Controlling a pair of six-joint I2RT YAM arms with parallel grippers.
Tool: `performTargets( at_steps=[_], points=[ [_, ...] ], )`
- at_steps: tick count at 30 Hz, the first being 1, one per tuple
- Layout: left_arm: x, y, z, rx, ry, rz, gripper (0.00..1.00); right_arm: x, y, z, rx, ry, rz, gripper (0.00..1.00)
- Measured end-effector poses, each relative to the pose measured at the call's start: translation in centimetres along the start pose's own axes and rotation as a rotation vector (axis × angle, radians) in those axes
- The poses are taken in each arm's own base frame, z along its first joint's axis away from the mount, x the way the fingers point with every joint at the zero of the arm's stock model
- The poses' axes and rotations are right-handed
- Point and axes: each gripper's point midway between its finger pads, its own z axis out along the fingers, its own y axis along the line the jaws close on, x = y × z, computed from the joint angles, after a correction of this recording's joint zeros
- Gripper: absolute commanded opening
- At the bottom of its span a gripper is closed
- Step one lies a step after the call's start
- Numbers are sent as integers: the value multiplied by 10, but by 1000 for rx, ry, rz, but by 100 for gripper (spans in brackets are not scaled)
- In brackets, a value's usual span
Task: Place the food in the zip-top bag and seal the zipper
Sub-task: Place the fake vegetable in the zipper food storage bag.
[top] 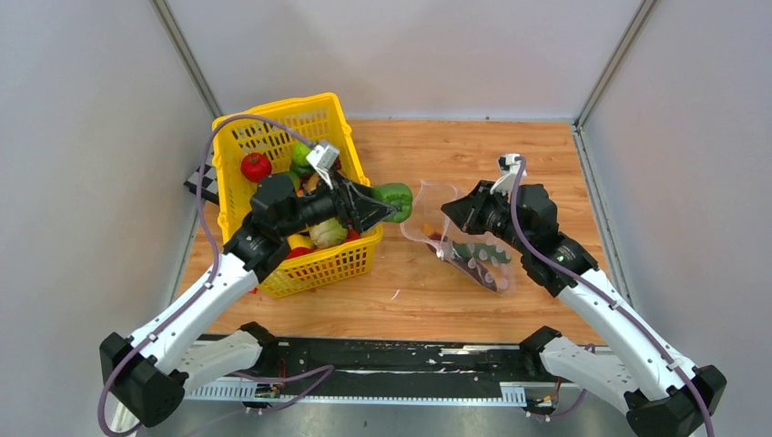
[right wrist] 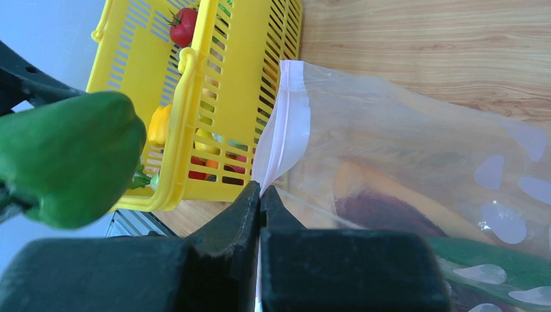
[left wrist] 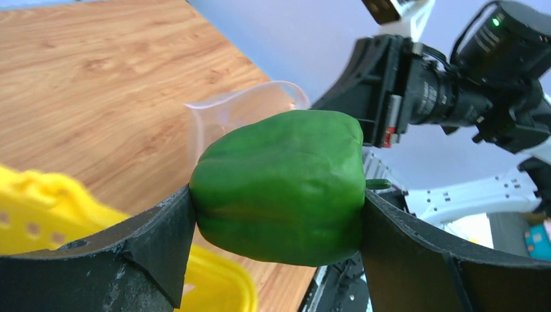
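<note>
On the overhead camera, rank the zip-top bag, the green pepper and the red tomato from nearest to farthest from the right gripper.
1. zip-top bag: pinched at its mouth edge by the right gripper.
2. green pepper: just to the left, held in the left gripper.
3. red tomato: far left, in the yellow basket.

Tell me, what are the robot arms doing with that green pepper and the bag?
The left end effector holds a green pepper between the yellow basket and the zip-top bag. The right end effector is pinched shut on the bag's rim by the zipper, propping its mouth open. A few toy foods lie inside the bag; more, like a red tomato, wait in the basket.
</note>
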Motion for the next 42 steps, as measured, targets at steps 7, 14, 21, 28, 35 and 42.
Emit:
performTargets(
  at_steps=[7,14,21,28,35,42],
  points=[
    [12,-25,25,35,88,129,32,0,5,-3,-26,5,-2,0],
    [54,-9,44,-15,228,177,34,-8,21,-13,-101,-23,-25,0],
    [66,-11,55,-13,275,226,36,-14,28,-22,-135,-49,-53,0],
    [62,-3,64,-102,271,290,38,-10,33,-23,-165,-31,-66,0],
    [60,19,60,-247,258,327,41,-5,44,-22,-232,1,-84,0],
    [61,12,62,-241,265,379,48,1,51,-18,-283,34,-95,0]
  ],
)
